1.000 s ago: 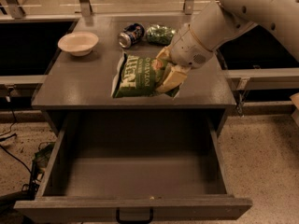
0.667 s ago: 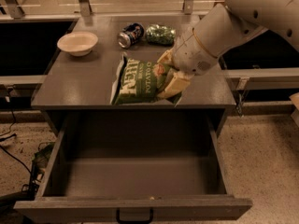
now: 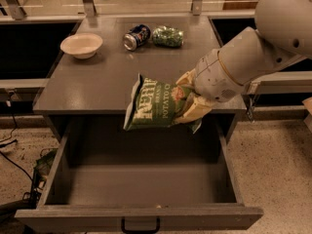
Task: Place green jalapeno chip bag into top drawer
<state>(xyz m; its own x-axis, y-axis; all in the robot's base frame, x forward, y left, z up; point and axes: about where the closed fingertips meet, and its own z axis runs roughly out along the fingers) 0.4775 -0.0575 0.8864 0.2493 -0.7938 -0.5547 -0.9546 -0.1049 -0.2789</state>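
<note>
The green jalapeno chip bag [image 3: 153,104], green with big white lettering, hangs tilted in the air over the counter's front edge and the back of the open top drawer [image 3: 141,186]. My gripper [image 3: 191,101] is shut on the bag's right end, its cream fingers [image 3: 197,110] wrapped around it. The white arm reaches in from the upper right. The drawer is pulled fully out, grey and deep, with a small black handle [image 3: 140,225] on its front panel. Its inside looks bare.
On the grey counter [image 3: 97,82] stand a white bowl [image 3: 81,45] at the back left, a tipped can [image 3: 136,36] and a small wrinkly green packet [image 3: 167,36] at the back. Cables lie on the floor at the left.
My gripper has lifted the chip bag off the counter and carried it forward, so it now hangs over the counter's front edge and the drawer's back.
</note>
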